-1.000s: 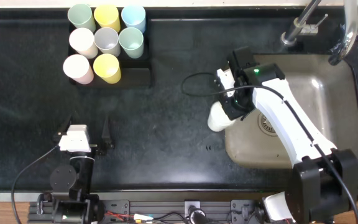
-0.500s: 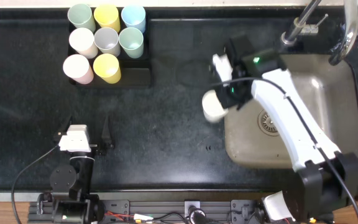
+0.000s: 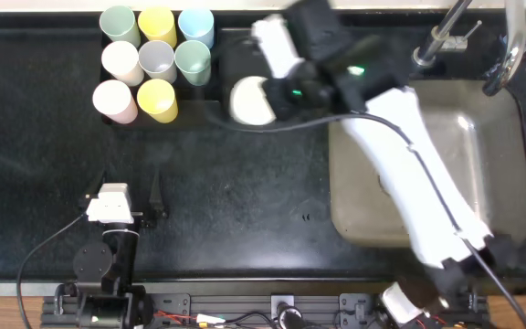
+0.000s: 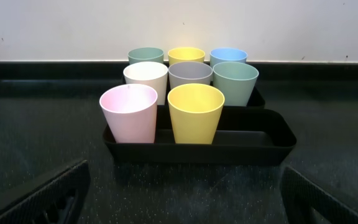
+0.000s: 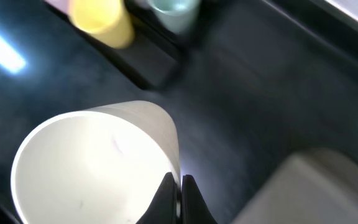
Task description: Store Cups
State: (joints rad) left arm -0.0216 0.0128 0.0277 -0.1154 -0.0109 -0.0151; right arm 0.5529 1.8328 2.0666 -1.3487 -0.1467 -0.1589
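My right gripper point(image 3: 277, 96) is shut on the rim of a white cup point(image 3: 251, 100), held in the air just right of the black tray point(image 3: 210, 114). Its wrist view shows the white cup point(image 5: 98, 165) close up, mouth open toward the camera, with the black tray point(image 5: 157, 68) beyond it. The black tray point(image 4: 253, 149) holds several cups: a pink cup point(image 4: 129, 114), a yellow cup point(image 4: 195, 113), and more behind them. Its front right slot stands free. My left gripper point(image 3: 126, 187) rests open near the table's front left, facing the tray.
A steel sink point(image 3: 436, 164) is set into the black counter at the right, with a faucet point(image 3: 446, 32) behind it. Dark counter lies bare between the tray and my left gripper.
My right arm has carried the white cup up from the sink's left edge and leftward across the counter to beside the tray. The left arm has not moved.
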